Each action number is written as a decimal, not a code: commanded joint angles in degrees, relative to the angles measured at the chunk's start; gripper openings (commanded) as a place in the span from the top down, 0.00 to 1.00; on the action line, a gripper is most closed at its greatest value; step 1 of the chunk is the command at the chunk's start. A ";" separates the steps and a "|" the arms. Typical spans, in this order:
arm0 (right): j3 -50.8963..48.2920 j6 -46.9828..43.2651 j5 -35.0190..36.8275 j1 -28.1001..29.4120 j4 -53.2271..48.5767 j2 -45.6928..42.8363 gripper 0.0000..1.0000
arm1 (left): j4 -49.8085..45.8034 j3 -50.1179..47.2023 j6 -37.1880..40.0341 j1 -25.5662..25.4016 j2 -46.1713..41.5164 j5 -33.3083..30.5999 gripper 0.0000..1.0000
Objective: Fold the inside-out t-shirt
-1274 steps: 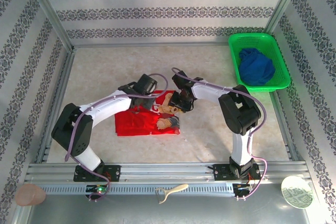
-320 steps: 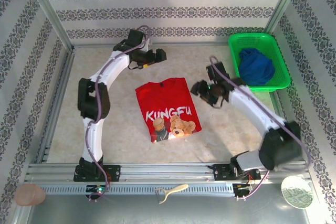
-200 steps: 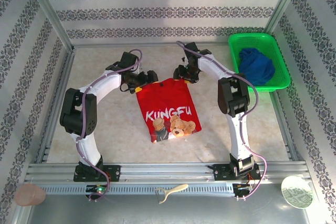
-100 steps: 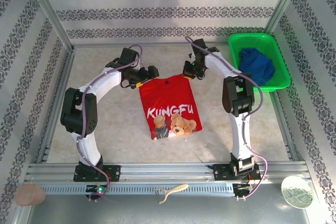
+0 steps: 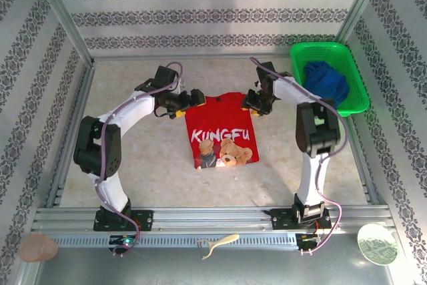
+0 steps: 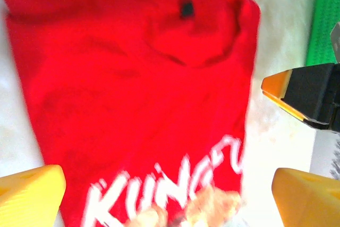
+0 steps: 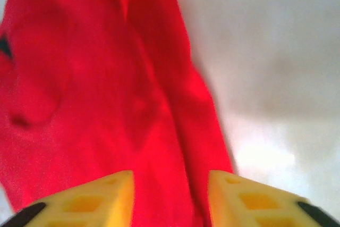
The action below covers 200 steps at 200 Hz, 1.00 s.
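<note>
The red t-shirt point(image 5: 220, 128) lies flat in the middle of the table, print side up, with white lettering and cartoon bears toward the near edge. My left gripper point(image 5: 191, 99) is at its far left corner. In the left wrist view it point(image 6: 167, 195) stands wide open over the shirt point(image 6: 138, 94), collar label at the top. My right gripper point(image 5: 256, 102) is at the far right corner. In the right wrist view it point(image 7: 170, 200) is open, its yellow fingers point(image 7: 93, 200) straddling a strip of red cloth point(image 7: 106, 89) along the shirt's edge.
A green basket point(image 5: 347, 58) at the back right holds a dark blue garment point(image 5: 325, 83). Metal frame rails and patterned walls enclose the table. The basket's green edge point(image 6: 326, 14) and the right gripper's finger point(image 6: 303, 91) show in the left wrist view.
The shirt has slid to the right. The right gripper moved right and nearer along with its corner, and the left gripper shifted slightly nearer.
</note>
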 commanded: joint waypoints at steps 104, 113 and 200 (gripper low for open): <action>-40.07 14.54 -4.62 7.03 19.54 -21.75 0.83 | 26.88 -34.24 -16.86 -18.07 -17.69 4.16 0.00; -41.58 14.70 -3.92 7.02 20.34 -21.35 0.83 | 27.39 -35.89 -15.85 -18.05 -17.17 3.18 0.00; -54.42 20.38 -2.74 8.95 19.87 -30.67 0.88 | 23.90 -43.32 -13.65 -18.04 -21.15 -0.30 0.00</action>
